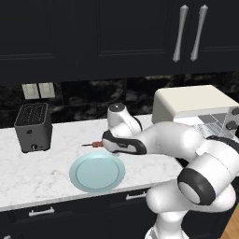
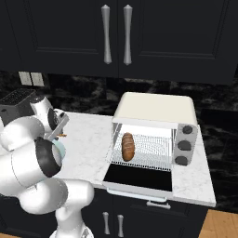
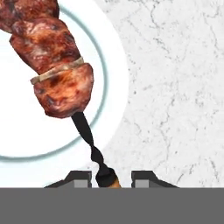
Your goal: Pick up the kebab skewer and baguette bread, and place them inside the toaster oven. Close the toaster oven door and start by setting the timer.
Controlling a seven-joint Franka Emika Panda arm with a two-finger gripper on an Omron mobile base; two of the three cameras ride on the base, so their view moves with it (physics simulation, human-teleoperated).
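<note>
Baguette bread [image 2: 127, 146] inside toaster oven [image 2: 155, 121], plate [image 1: 97, 172] left of it

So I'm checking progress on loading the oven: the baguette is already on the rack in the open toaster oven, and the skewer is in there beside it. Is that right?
Not quite. The baguette bread does lie on the rack of the open toaster oven, but the kebab skewer is over the plate on the counter, its stick between the fingertips of the gripper, as the hand view shows.
</note>
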